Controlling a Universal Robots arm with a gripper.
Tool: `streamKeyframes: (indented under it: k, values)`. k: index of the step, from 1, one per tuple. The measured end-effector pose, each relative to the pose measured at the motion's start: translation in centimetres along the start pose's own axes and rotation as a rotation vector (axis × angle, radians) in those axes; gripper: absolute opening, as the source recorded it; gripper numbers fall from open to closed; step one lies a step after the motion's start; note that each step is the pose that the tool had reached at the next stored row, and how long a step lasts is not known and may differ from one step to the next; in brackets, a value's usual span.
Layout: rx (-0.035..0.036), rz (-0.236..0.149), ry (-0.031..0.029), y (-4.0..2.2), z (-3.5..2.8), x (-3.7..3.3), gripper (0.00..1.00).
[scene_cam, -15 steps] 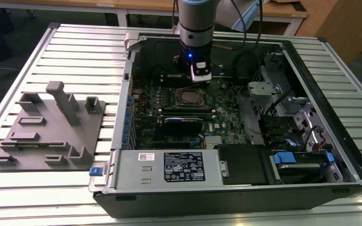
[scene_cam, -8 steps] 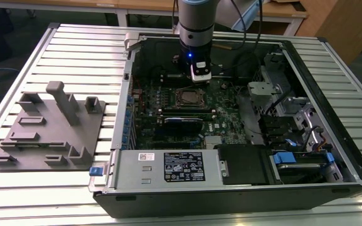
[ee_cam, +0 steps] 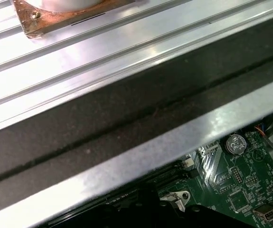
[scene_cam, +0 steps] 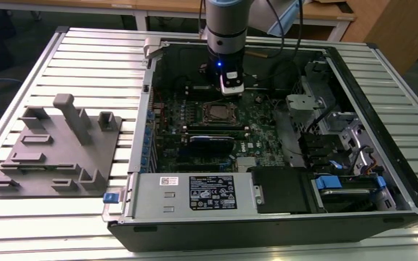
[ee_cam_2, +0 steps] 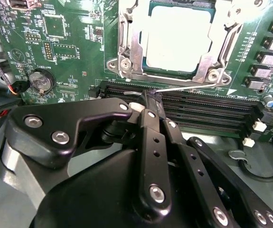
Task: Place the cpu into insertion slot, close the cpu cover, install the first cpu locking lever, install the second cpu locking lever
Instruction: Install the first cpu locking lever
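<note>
Grey fixture block [scene_cam: 53, 149] on tabletop [scene_cam: 28, 217] at the exterior view's left. Right of it, open computer case [scene_cam: 267, 235], cpu [ee_cam_2: 176, 40] seated in insertion slot [scene_cam: 219, 113] under closed cpu cover [ee_cam_2: 128, 45]. Jaws pinched together, tips at thin locking lever [ee_cam_2: 188, 87].

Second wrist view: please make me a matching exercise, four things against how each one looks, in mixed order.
Things:
1. cpu
2. cpu cover
3. coin battery
4. memory slots

Looks:
A. black, long, in parallel rows
B. round silvery disc on the green board
C. pale square top
D. silvery metal frame with a window

Pairs: 1-C; 2-D; 3-B; 4-A
</note>
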State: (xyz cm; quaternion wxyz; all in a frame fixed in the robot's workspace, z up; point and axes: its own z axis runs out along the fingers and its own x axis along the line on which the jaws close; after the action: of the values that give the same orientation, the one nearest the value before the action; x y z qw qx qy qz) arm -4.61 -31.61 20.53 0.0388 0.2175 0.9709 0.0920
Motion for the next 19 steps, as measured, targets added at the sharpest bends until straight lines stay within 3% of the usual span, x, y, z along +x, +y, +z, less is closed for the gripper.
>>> streamKeyframes:
  k: [4, 11, 15, 19]
  values:
    - [-0.0019, -0.001, -0.0041, -0.02, 0.13, 0.01, 0.11]
    - [-0.0017, -0.001, -0.0055, -0.02, 0.18, 0.01, 0.11]
    - [-0.0048, -0.002, -0.0122, -0.09, 0.46, 0.02, 0.11]
    - [-0.0056, -0.003, -0.0144, -0.09, 0.49, 0.02, 0.11]
